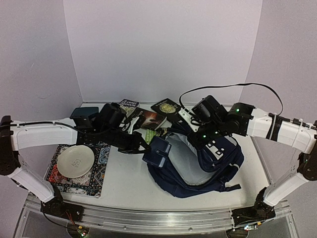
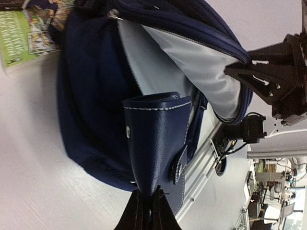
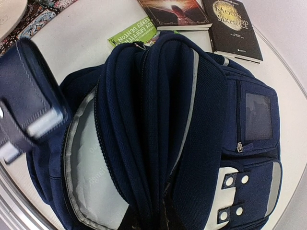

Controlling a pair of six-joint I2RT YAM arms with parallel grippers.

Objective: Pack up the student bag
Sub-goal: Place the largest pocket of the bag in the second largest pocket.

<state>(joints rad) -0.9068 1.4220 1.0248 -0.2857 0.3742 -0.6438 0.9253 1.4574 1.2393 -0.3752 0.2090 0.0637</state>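
Student bag (image 1: 218,168): laid on the table (image 1: 124,178), centre-right, main compartment gaping — pale lining shown.
Left gripper (image 2: 146,208): closed tight on a navy wallet (image 2: 156,139), held at the bag's open mouth.
Right gripper (image 3: 162,220): pinched narrow on the bag's upper fabric — opening held apart.

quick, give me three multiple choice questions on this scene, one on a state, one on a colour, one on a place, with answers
1. The backpack main compartment is: a) zipped shut; b) open; c) turned inside out
2. The wallet is: a) navy blue; b) red; c) green
3. The white plate sits: a) inside the backpack; b) on the wallet; c) on the patterned mat

Answers: 1 b, pale lining shows through the gaping zip; 2 a, the left jaws are shut on navy leather with white stitching; 3 c, the mat's edges show around it.
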